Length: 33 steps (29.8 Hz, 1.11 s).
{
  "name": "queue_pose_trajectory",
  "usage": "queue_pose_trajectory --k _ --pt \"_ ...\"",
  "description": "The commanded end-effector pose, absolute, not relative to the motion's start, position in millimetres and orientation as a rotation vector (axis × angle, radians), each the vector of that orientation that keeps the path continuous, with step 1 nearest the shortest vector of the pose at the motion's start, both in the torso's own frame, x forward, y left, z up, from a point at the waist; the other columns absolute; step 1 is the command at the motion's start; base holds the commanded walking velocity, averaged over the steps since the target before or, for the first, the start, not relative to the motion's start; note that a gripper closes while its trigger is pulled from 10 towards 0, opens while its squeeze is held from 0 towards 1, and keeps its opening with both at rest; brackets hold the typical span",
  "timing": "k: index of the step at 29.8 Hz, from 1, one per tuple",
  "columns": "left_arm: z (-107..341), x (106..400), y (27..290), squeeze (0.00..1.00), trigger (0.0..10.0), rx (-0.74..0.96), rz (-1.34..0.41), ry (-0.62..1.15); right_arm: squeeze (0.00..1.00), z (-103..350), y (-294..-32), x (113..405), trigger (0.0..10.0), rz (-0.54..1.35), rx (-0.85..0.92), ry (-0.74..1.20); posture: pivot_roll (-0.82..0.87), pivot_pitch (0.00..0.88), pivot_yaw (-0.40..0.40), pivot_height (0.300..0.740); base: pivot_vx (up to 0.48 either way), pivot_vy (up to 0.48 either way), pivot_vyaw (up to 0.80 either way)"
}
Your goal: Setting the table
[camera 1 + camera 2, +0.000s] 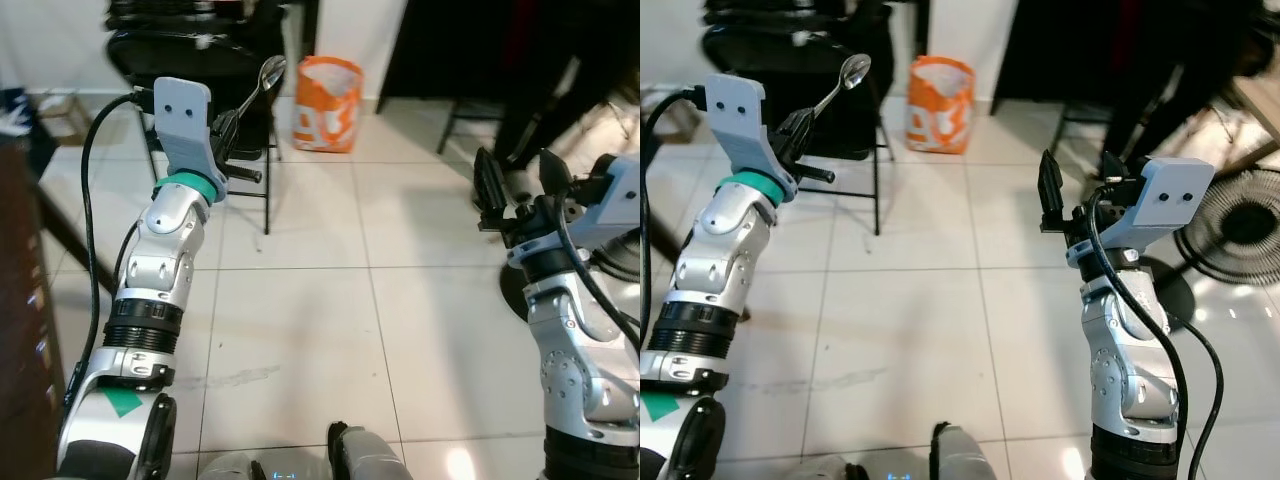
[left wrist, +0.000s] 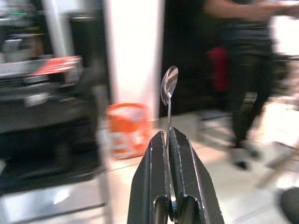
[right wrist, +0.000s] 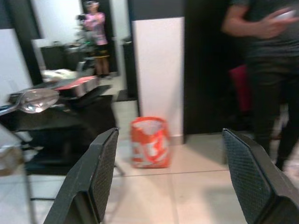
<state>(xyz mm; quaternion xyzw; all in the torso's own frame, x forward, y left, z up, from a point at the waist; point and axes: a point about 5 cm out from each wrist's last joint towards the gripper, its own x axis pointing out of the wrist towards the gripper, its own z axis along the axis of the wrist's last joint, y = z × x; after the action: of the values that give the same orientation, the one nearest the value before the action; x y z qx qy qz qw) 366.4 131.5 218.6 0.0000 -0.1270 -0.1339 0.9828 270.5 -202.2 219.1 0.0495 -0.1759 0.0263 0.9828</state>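
Left gripper (image 2: 167, 140): fingers clenched on the spoon (image 2: 168, 87) handle; bowl sticks out beyond the fingertips.
Right gripper (image 3: 170, 168): fingers spread, nothing between them.
Orange bag (image 1: 327, 103): on floor beyond spoon.

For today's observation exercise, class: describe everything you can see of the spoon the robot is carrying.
The spoon is a slim, shiny piece of what looks like polished metal, with an oval bowl at the top and a thin straight handle. It points upward and away from the robot, tilted slightly. Its lower handle is pinched between the two black fingers of the left claw, which is shut on it. Nothing else touches it; it is held in the air above the tiled floor.
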Motion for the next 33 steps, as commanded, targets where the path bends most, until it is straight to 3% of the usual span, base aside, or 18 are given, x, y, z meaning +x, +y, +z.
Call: queue_pose_trajectory --k 1,33 --pt "217.7 366.3 134.5 0.00 10.0 0.000 -0.261 -0.252 0.00 216.9 -204.6 270.4 10.0 0.045 0.097 -0.341 0.01 0.026 0.026 0.740 0.000 0.000 -0.80" --pt "201.5 368.5 126.0 0.00 10.0 -0.024 -0.273 -0.182 0.00 209.2 -206.2 273.9 10.0 0.048 0.086 -0.317 0.01 0.000 0.026 0.740 0.000 0.000 -0.80"
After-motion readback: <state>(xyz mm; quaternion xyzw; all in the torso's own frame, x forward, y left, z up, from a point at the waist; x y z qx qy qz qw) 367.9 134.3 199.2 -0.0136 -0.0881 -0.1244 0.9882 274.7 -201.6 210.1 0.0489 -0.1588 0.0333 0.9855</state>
